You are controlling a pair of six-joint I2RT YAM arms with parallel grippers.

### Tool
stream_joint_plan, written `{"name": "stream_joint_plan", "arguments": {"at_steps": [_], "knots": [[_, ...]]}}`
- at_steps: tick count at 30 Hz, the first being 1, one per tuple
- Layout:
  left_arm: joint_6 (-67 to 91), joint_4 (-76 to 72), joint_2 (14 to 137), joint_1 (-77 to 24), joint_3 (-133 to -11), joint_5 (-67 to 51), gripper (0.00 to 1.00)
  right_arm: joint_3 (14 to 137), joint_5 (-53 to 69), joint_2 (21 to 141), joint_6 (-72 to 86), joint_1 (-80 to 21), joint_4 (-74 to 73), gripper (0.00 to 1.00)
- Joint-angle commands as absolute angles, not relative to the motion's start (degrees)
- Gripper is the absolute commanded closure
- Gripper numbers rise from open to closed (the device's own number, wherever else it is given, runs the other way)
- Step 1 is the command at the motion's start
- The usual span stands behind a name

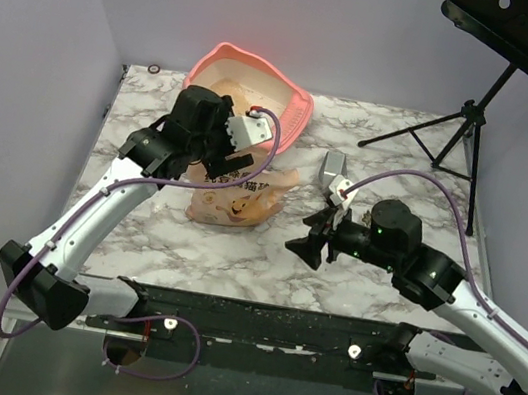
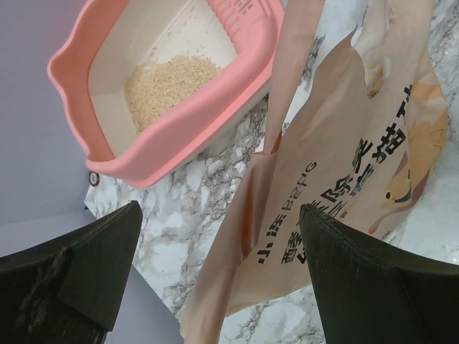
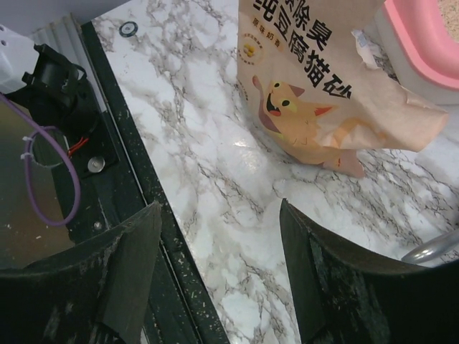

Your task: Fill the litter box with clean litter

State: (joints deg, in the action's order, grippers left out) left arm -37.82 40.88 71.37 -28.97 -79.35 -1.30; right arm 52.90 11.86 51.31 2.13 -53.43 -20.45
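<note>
The salmon-pink litter box point(image 1: 295, 101) stands at the back of the table, tilted, with a patch of beige clean litter point(image 2: 168, 86) on its cream floor. It also shows in the left wrist view point(image 2: 172, 147) and the right wrist view point(image 3: 423, 36). A tan litter bag point(image 1: 243, 204) with a cat print lies in front of it. My left gripper point(image 1: 224, 161) hangs open above the bag's upper end point(image 2: 337, 179); the bag's edge lies below, between the fingers point(image 2: 93, 251). My right gripper point(image 1: 309, 244) is open and empty over bare marble, right of the bag point(image 3: 315, 93).
A metal scoop point(image 1: 332, 173) lies right of the bag, its handle in the right wrist view point(image 3: 430, 251). A music stand tripod point(image 1: 458, 129) stands at the back right. A black rail point(image 1: 263, 324) runs along the near edge. A small ring point(image 1: 154, 68) lies at the back left.
</note>
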Motion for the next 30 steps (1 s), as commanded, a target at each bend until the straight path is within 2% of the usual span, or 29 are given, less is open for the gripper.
{"name": "stream_joint_plan", "arguments": {"at_steps": [1, 10, 12, 14, 16, 17, 18, 20, 30], "knots": [[-38.9, 41.1, 72.7, -26.8, -78.3, -7.3, 0.01, 52.1, 14.1, 51.6, 3.0, -53.8, -18.6, 0.25], [-38.9, 43.5, 71.8, -25.0, -75.9, -19.1, 0.02, 53.1, 11.4, 54.7, 3.3, -53.9, -19.8, 0.25], [-38.4, 43.9, 71.5, -25.1, -74.8, -20.6, 0.06, 53.3, 9.8, 55.2, 3.5, -53.8, -20.1, 0.25], [-37.5, 43.7, 71.0, -25.3, -74.1, -22.2, 0.17, 53.4, 6.4, 55.7, 4.0, -53.8, -20.0, 0.25], [-35.6, 42.5, 70.3, -26.3, -73.2, -22.1, 0.46, 54.0, 3.6, 56.4, 4.0, -53.8, -19.8, 0.25], [-34.4, 41.6, 69.8, -26.8, -72.3, -20.2, 0.68, 54.7, 2.0, 56.9, 4.1, -53.8, -19.6, 0.25], [-32.8, 39.9, 69.0, -27.5, -70.9, -18.4, 0.83, 55.4, 0.2, 57.7, 4.7, -53.9, -19.5, 0.25], [-31.6, 37.9, 67.0, -28.8, -67.3, -15.7, 0.98, 57.1, -3.1, 59.5, 5.7, -53.8, -19.4, 0.25], [-24.8, 25.8, 51.6, -37.3, -49.9, 4.7, 1.0, 65.6, -11.1, 68.2, 2.1, -53.7, -15.4, 0.33]]}}
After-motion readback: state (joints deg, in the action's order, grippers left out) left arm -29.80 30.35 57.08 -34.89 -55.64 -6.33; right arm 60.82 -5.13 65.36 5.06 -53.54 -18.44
